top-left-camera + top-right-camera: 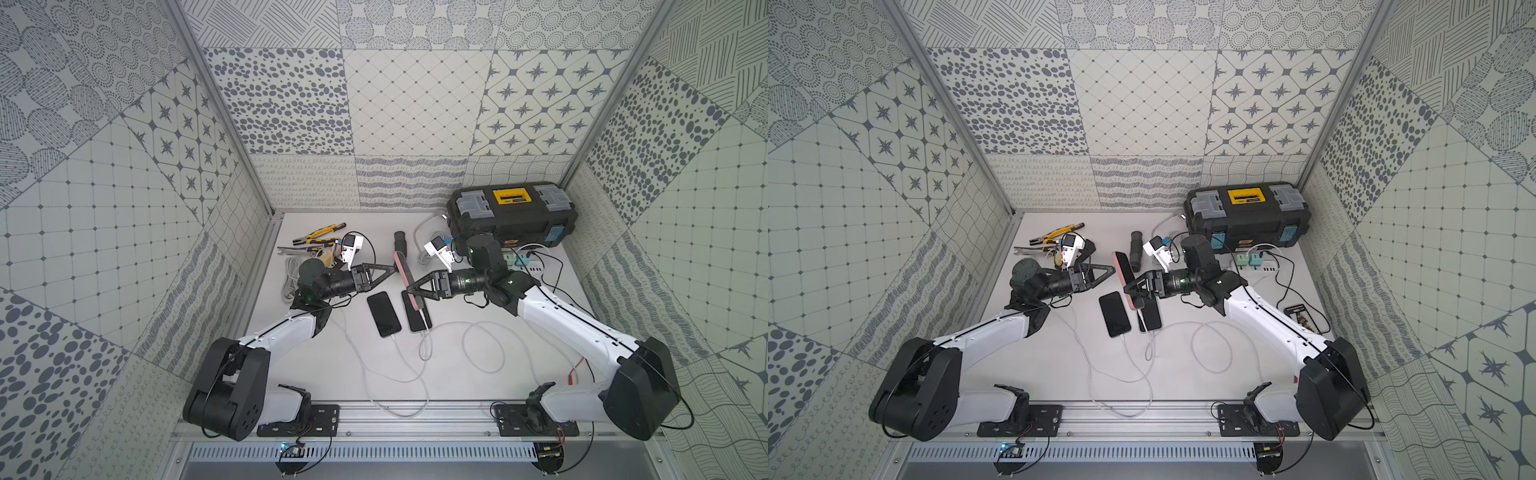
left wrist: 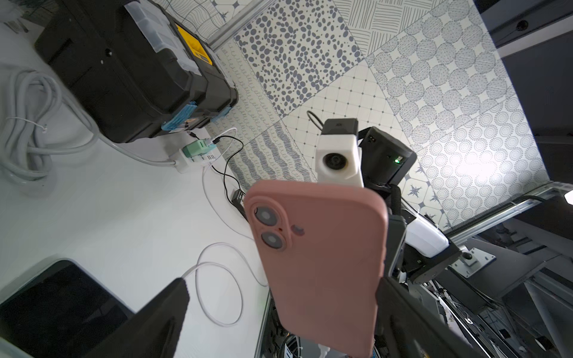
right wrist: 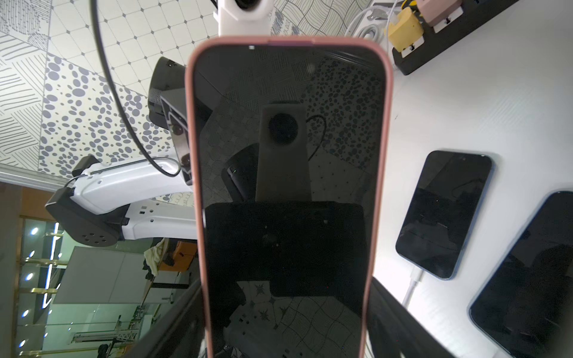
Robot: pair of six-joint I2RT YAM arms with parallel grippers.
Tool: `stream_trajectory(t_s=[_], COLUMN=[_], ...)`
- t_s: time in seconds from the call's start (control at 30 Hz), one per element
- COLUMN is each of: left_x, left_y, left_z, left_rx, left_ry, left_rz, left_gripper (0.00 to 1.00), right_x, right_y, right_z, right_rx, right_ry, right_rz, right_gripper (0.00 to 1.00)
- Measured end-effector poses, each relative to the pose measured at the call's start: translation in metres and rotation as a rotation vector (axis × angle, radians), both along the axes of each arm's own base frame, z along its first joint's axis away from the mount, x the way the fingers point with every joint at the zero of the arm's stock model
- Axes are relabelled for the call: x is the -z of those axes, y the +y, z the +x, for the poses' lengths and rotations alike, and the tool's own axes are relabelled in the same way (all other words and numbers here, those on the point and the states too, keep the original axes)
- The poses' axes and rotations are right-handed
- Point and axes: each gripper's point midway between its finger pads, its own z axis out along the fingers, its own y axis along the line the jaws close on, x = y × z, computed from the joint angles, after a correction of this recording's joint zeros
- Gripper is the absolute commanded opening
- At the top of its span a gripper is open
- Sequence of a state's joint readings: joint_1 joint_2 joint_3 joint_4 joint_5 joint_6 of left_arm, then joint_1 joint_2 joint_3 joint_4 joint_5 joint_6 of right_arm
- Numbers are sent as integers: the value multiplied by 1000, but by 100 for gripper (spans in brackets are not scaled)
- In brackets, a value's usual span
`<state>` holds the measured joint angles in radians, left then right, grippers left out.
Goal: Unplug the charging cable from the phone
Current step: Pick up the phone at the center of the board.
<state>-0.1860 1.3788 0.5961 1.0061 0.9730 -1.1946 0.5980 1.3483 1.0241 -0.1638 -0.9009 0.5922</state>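
Right wrist view: we see right gripper (image 3: 285, 319) clamped on phone (image 3: 285, 155), glossy black glass, matte pink rounded case (image 3: 386, 155).
Left gripper (image 1: 390, 270): jaws apart.

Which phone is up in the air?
The pink phone, held up in the right gripper. The two black phones lie flat on the table.

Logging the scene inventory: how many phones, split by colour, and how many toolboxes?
pink-cased phone: 1, gripped by the right gripper
dark phones: 2, flat on the table
toolbox: 1
Total: 4
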Motion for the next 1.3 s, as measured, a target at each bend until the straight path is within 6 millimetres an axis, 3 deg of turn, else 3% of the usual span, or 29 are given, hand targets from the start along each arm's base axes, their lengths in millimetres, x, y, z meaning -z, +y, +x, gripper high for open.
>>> stream_trajectory(t_s=[0.33,0.9,1.13,1.3], left_x=[-23,-25,-25,-26], left_y=[-7,-11,-11,-11], left_z=[-16,-20,-21,-21], left_rx=[67,93,98,103], left_ry=[-72,-79,-62,-42], left_rz=[-51,-63,-70,-79], left_gripper=[98,98,74,56], right_x=[0,-5,-5,-4], right_y=[10,22,22,22], right_z=[-15,-29,-28,-27], right_rx=[-49,-99,-102,-105], right_ry=[25,-2,-16,-34], right_rz=[39,57,59,59], right_gripper=[61,61,65,74])
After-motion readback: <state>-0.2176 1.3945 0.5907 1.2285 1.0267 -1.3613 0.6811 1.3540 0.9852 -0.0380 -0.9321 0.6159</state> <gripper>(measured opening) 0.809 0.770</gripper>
